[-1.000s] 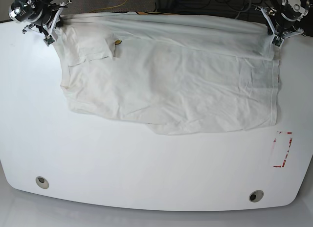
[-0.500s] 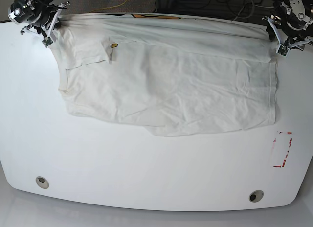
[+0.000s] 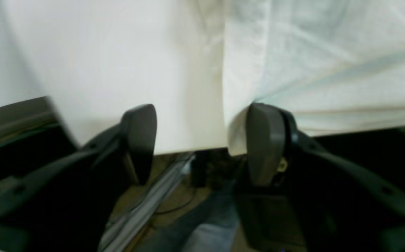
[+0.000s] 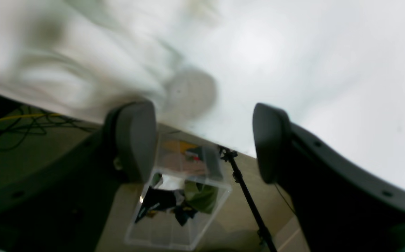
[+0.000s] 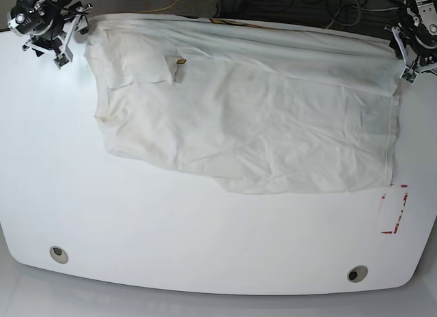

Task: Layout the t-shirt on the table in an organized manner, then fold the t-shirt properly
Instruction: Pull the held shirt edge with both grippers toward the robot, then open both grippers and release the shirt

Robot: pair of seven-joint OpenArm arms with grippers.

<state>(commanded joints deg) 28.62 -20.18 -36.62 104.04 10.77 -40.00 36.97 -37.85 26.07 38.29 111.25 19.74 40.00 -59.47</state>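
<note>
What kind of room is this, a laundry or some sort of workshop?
Probably a robotics lab or test bench, not a laundry. A t-shirt lies on a white table marked with red tape, two robot arms work its far corners, and loose cables trail behind.

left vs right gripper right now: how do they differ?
The left gripper has the t-shirt hem against one finger; the right gripper has shirt fabric and the table edge beyond it. In the base view the left gripper sits beside the shirt's corner; the right gripper sits beside another corner. Both are open.
</note>
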